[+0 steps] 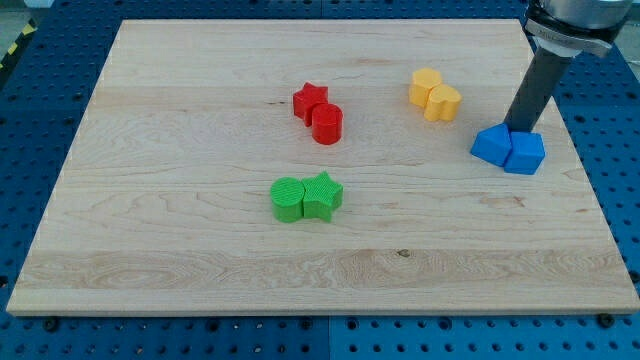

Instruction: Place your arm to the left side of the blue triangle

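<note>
The blue triangle (491, 146) lies near the board's right edge, touching a second blue block (526, 152) on its right. My tip (516, 130) stands just above the two blue blocks in the view, at the seam between them, touching or nearly touching their top edges. The dark rod slants up to the view's top right corner. The tip is above and slightly right of the triangle's middle.
Two yellow blocks (435, 95) sit left of and above the blue pair. A red star (310, 100) and a red cylinder (327, 124) sit at the centre top. A green cylinder (288, 198) and a green star (322, 194) sit at the centre. The wooden board (150, 220) rests on a blue perforated table.
</note>
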Tool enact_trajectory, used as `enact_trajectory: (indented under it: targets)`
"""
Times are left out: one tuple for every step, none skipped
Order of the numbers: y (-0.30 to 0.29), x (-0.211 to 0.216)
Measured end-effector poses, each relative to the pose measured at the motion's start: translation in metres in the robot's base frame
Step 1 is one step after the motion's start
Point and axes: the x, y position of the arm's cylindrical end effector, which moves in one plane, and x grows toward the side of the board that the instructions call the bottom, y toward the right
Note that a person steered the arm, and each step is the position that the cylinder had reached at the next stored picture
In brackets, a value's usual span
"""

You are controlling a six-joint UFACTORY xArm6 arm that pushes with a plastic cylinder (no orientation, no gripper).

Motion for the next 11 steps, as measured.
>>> enact_trajectory:
  targets:
    - [0.000, -0.003]
    - [0.000, -0.017]
    - [0.000, -0.028]
    - [0.000, -0.022]
    - [-0.019, -0.011]
    - [-0.036, -0.011]
    - [-0.036, -0.011]
    - [-0.053, -0.011]
    - [-0.072, -0.008]
    - [-0.069, -0.001]
    - [-0.057, 0.009]
